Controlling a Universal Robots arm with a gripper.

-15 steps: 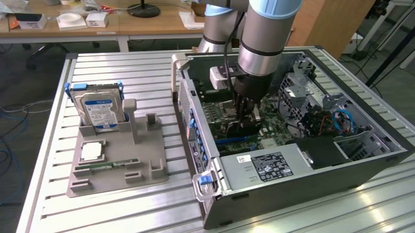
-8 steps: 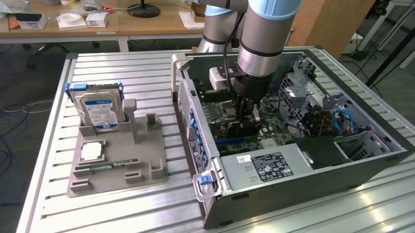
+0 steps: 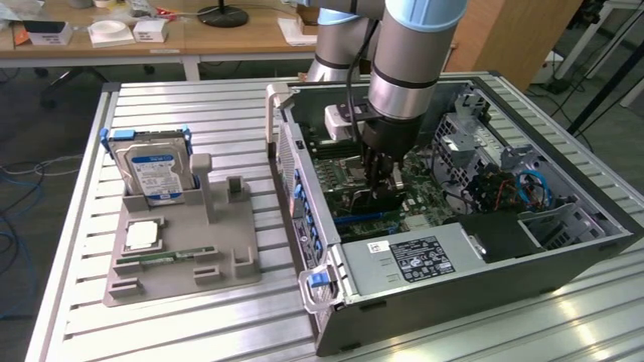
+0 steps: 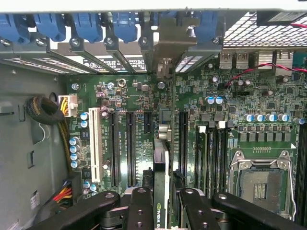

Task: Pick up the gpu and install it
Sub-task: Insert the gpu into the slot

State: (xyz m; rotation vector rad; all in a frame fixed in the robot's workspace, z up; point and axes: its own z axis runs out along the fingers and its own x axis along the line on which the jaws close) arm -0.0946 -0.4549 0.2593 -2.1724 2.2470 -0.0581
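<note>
Your black gripper (image 4: 162,199) pinches the slim black gpu card (image 4: 162,158) edge-on, over the green motherboard (image 4: 230,115), inside the open computer case (image 3: 473,279).

Between my fingers (image 4: 139,211), the gpu (image 4: 162,191) shows a green logo badge, lettering reading NVIDIA. The hard drive (image 3: 158,175) label and power supply (image 3: 411,259) sticker, away from me, are illegible.

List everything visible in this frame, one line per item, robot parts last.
computer case: one, black, open, exterior view's right
motherboard: one, green, inside the case
gpu: one, edge-on, held over the motherboard slots
power supply: one, grey, at the case's near end
hard drive: one, silver, blue-white label, upright in the holder
parts holder: one, grey, exterior view's left
table: one, slatted metal
gripper: one, black, shut on gpu
</note>
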